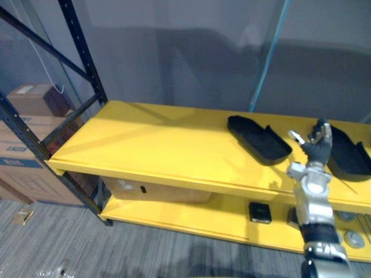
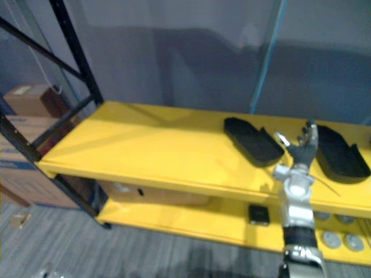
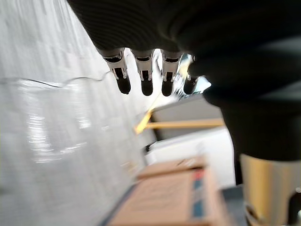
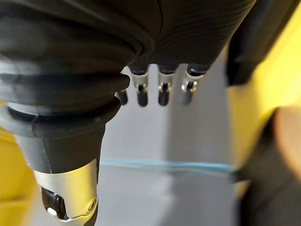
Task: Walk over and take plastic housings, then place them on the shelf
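Plastic housings, two of them, lie flat on the upper deck of the yellow shelf (image 1: 145,145), with cardboard boxes (image 1: 23,150) stacked beside the rack's left end. The left housing (image 1: 258,138) and the right housing (image 1: 348,153) sit apart, toward the right of the deck. The right robot hand (image 1: 317,145) stands before the gap between them, fingers spread upward and empty. The left robot hand (image 3: 146,70) hangs with straight fingers, holding nothing.

Both housings look placed, so the sound move is to draw the right robot hand straight back, fingers loose, so no fingertip catches a rim and drags a housing toward the front edge.

The right housing is cut off at the view's edge and partly behind the hand, so contact there cannot be told. On the lower deck, a small black block (image 1: 259,212) and grey discs (image 1: 353,238) are too small to identify.
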Tool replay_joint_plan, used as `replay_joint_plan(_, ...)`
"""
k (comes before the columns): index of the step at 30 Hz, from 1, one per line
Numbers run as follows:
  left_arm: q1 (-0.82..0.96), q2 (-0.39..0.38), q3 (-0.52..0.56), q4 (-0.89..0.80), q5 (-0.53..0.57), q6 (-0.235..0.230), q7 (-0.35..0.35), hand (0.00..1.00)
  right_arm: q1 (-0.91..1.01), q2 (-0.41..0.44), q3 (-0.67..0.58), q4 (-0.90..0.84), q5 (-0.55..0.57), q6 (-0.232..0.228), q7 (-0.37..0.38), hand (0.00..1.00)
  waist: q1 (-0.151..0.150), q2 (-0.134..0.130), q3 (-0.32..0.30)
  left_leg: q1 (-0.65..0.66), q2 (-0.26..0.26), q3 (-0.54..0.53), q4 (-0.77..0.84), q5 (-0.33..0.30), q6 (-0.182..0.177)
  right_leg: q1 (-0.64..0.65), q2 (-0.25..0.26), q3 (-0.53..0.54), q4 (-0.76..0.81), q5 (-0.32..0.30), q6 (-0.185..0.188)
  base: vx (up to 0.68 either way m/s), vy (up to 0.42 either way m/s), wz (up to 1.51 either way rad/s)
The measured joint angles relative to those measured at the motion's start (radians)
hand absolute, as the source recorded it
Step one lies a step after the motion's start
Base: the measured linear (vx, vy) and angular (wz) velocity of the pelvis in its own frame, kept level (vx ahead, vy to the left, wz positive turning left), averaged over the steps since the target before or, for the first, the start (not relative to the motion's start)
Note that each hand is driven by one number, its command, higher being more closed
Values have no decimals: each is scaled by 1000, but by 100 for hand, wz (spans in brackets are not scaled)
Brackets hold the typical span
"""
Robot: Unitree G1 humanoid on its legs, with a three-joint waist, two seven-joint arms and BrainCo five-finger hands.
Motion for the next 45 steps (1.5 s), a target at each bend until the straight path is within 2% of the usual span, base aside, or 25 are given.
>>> replay_joint_plan(3,-39,22,-22,65,6,-2,-45,0,-91,-19,-1,124,0,3,-41,0,-1,-4,35,1,-4,-1,0,2,2,0,-4,2,3,1,0,66,-5,-1)
replay_joint_plan(7,-49,51,-48,105,20,-3,-86,0,-138,-26,0,148,-3,6,-37,0,-9,2,53,3,-5,0,2,-2,7,1,-6,3,7,1,-1,61,-4,0)
replay_joint_plan(9,-48,51,-53,131,17,-2,-104,0,-147,-27,0,157,-2,23,-37,0,-10,7,57,7,-6,2,5,-4,11,3,-8,4,10,1,-1,31,8,-4)
replay_joint_plan(11,-47,51,-80,175,0,-1,-132,0,-168,-37,0,188,-5,42,-43,0,-10,18,70,18,-9,14,7,-9,16,4,-14,11,22,-1,-5,-4,25,-9)
replay_joint_plan(14,-47,48,-87,210,-44,1,-162,0,-173,-52,-1,222,-23,44,-86,0,-10,25,76,18,-15,18,15,-12,18,2,-21,16,29,-3,-7,-41,32,-5)
replay_joint_plan(17,-48,49,-88,250,-79,2,-178,0,-175,-63,-1,230,-22,44,-90,0,-11,32,83,18,-15,22,19,-13,18,-4,-22,29,30,-5,-8,-68,13,-9)
replay_joint_plan(24,-39,48,-94,273,-80,7,-204,0,-212,-129,-2,320,-23,92,43,0,-16,53,100,17,-14,15,16,-5,13,-12,-22,28,38,-5,-7,-43,3,-1)
replay_joint_plan(27,-38,48,-113,274,-80,8,-211,0,-242,-138,-2,361,-23,115,126,0,-16,52,107,17,-15,11,15,-4,14,-11,-21,25,37,-3,-4,3,-13,3)
replay_joint_plan(34,-36,49,-114,273,-79,8,-218,0,-282,-146,18,440,-23,128,323,0,-17,43,116,18,-19,-7,11,-2,14,6,-22,1,28,-2,-4,26,-13,8)
replay_joint_plan(40,-36,49,-114,273,-79,8,-224,0,-285,-168,36,468,-24,126,401,0,-17,45,117,21,-24,-6,8,-2,14,9,-27,1,28,-3,-5,0,0,0)
replay_joint_plan(45,-36,49,-118,274,-79,8,-227,0,-286,-172,39,471,-33,126,407,0,-19,54,139,37,-25,-5,2,-1,15,21,-27,2,28,-5,-9,-22,3,0)
